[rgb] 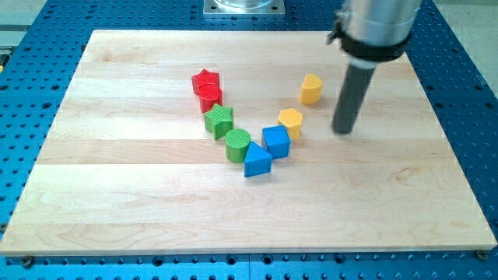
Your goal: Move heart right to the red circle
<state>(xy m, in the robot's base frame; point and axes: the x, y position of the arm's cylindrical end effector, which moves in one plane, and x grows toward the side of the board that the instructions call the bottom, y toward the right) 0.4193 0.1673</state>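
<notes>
The yellow heart (311, 89) sits upper right of the board's middle. The red circle (211, 99) lies to its left, touching the red star (205, 79) just above it. My tip (343, 130) rests on the board to the lower right of the heart, apart from it, and to the right of the yellow hexagon (290, 121). The rod rises from the tip towards the view's top.
A green star (219, 120), a green circle (237, 144), a blue triangle (257, 161), a blue cube (275, 141) and the yellow hexagon form a curved chain below the red circle. The wooden board (117, 194) lies on a blue perforated table.
</notes>
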